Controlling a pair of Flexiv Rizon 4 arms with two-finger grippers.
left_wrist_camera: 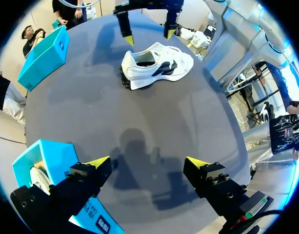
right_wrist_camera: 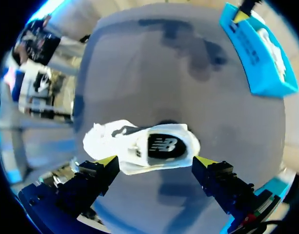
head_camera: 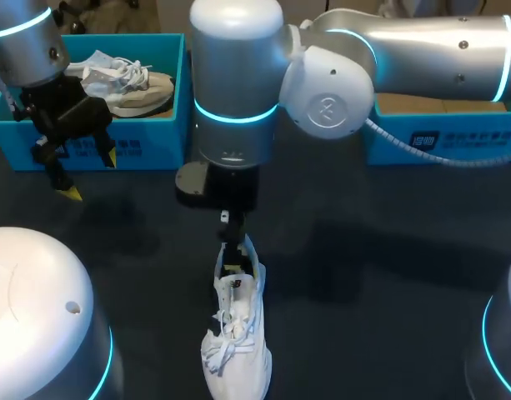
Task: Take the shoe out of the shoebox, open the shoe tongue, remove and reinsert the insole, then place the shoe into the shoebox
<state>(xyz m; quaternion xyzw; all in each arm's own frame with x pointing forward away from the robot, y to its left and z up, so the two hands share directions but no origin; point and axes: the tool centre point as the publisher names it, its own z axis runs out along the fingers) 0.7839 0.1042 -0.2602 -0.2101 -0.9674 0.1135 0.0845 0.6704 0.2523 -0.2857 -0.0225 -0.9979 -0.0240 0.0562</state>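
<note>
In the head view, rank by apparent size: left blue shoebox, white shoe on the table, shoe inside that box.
1. left blue shoebox
2. white shoe on the table
3. shoe inside the box, partly hidden and farther off, so unsure.

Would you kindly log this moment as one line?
white shoe: on table | right pincer: open, above shoe | left pincer: open, empty
</note>
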